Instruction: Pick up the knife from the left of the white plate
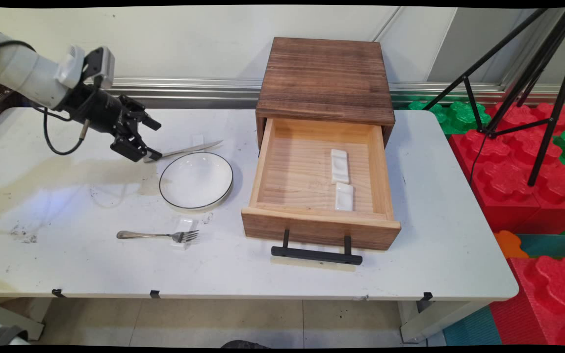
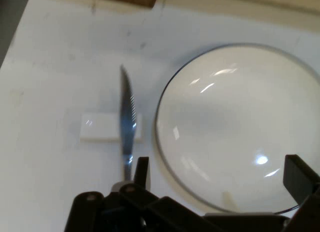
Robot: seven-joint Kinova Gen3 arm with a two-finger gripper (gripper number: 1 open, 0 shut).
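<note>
Black claw [image 1: 146, 139] at the upper left, fingers spread, one finger [image 2: 141, 172] beside the knife [image 1: 192, 148] handle. The blade lies across a small white rest [image 2: 102, 127], next to the white plate [image 1: 196, 180]. Lower left, a fork [image 1: 157, 236]. At center, an open wooden drawer [image 1: 319, 189] holds two white rests [image 1: 341, 179]
</note>
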